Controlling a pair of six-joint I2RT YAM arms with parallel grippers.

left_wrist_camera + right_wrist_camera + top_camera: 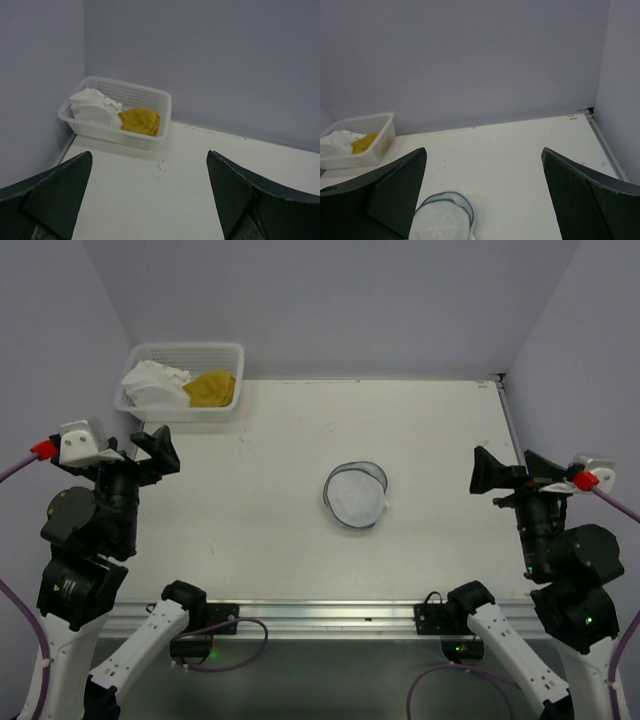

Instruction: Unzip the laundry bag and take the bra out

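Resting on the table (270, 460), laundry bag (356, 496), untouched, left jaws wide and empty, right jaws wide and empty.

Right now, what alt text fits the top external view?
A round white mesh laundry bag lies on the table, untouched. The left gripper and right gripper hang open at either side. A white basket holding crumpled cloth sits far left.

the laundry bag (442, 222) runs off the bottom edge of the right wrist view, its left side behind a gripper finger (390, 195); the basket (377, 142) is cropped at left; from above, the bag's contents cannot be made out.
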